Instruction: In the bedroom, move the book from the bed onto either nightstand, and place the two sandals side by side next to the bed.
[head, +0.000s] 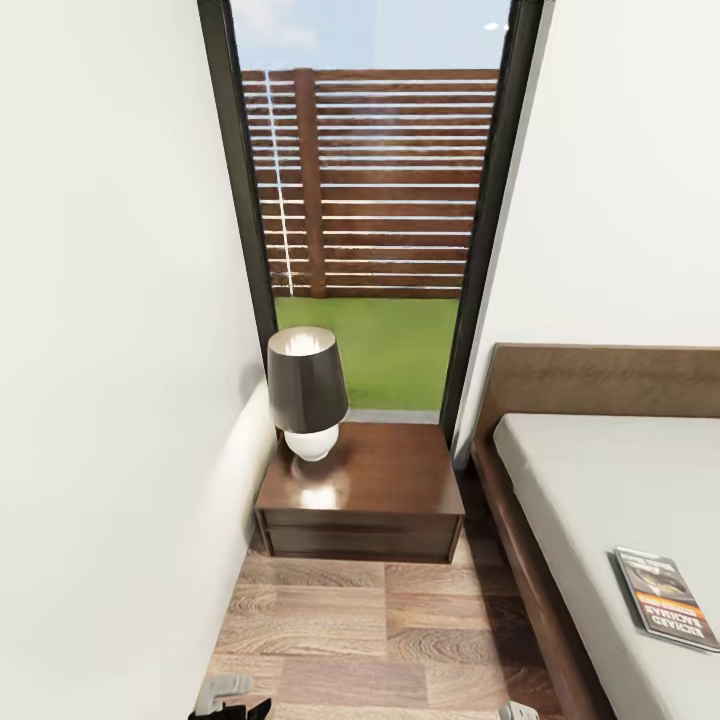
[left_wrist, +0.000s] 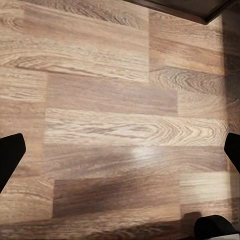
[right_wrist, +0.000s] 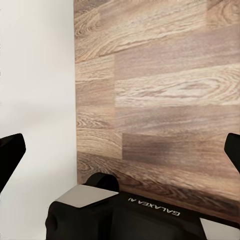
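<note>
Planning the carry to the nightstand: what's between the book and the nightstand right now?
In the head view, the book lies on the bed's mattress. Between it and the nightstand come bare mattress, the bed's dark wooden side rail, then a narrow strip of wood floor. Nothing else intervenes.

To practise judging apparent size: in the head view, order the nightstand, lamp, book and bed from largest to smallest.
1. bed, though cut off by the frame
2. nightstand
3. lamp
4. book, smallest despite lying nearer the camera

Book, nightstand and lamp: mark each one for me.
book (head: 666, 598), head view, middle of its cover, lying on the mattress.
nightstand (head: 385, 475), head view, bare part of its top.
lamp (head: 306, 382), head view, on its dark shade.
</note>
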